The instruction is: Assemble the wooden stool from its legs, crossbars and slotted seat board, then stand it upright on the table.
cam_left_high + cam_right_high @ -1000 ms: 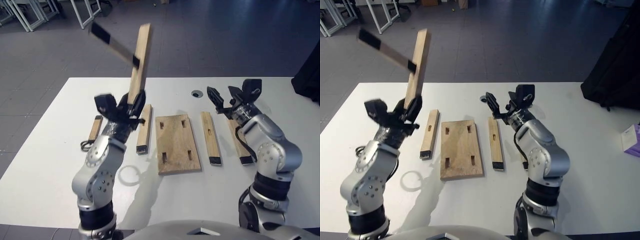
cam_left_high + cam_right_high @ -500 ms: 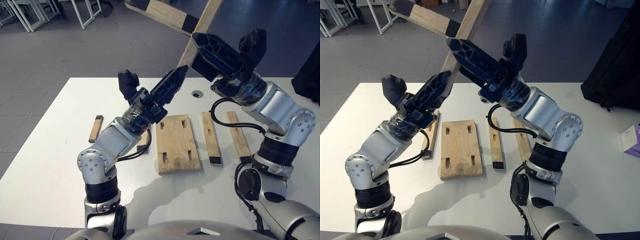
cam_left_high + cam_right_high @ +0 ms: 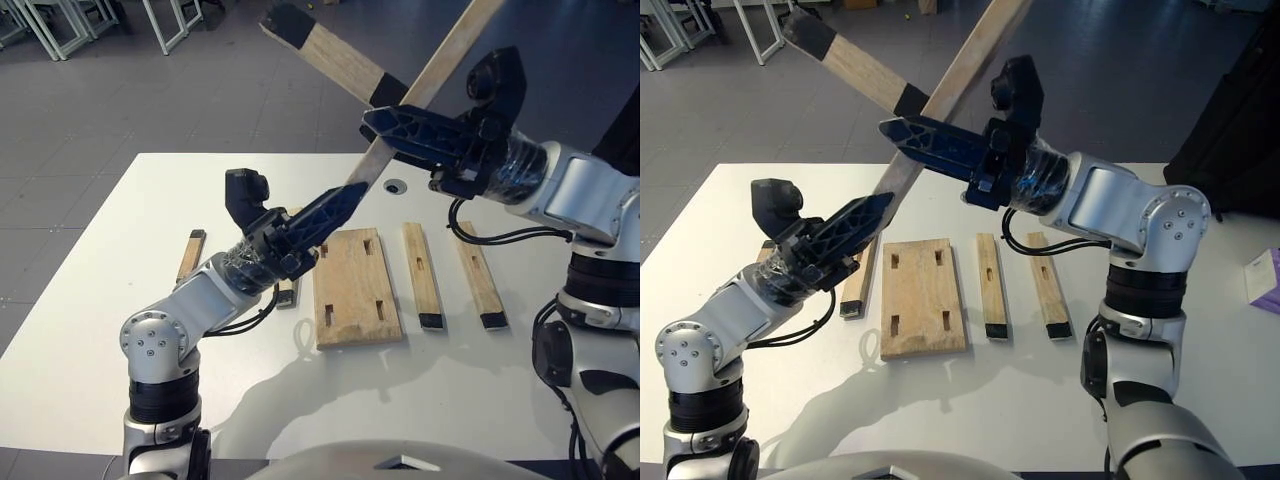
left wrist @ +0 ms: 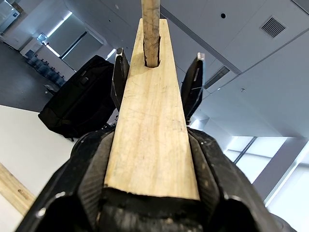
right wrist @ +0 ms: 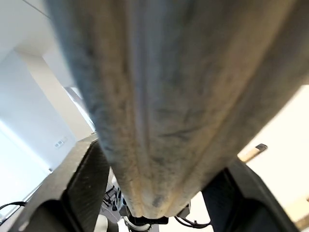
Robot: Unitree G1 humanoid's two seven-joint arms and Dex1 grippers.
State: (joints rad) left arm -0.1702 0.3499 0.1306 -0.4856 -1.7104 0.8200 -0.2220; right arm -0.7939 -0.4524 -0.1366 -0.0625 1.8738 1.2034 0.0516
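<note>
Looking down from the head, the left gripper (image 3: 352, 194) has its 2 fingers pinched on the lower end of a long leg (image 3: 450, 55), which slants up and to the right above the table (image 3: 100, 300). A crossbar (image 3: 335, 55) with black ends is stuck through the long leg higher up and points up and to the left. The right gripper (image 3: 370, 126) lies across the long leg just below that joint; I cannot tell whether it clamps the wood. Flat on the table lie the seat board (image 3: 355, 285) with 4 slots, a slotted leg (image 3: 420, 275) and an outer leg (image 3: 480, 280) to its right, a third leg (image 3: 855, 285) to its left and a short bar (image 3: 190, 255) farther left.

From the left wrist, the long leg runs straight out between the fingers, its edges against both, and the crossbar enters its slot.

From the right wrist, pale wood sits very close, with dark gripper parts on both sides.
</note>
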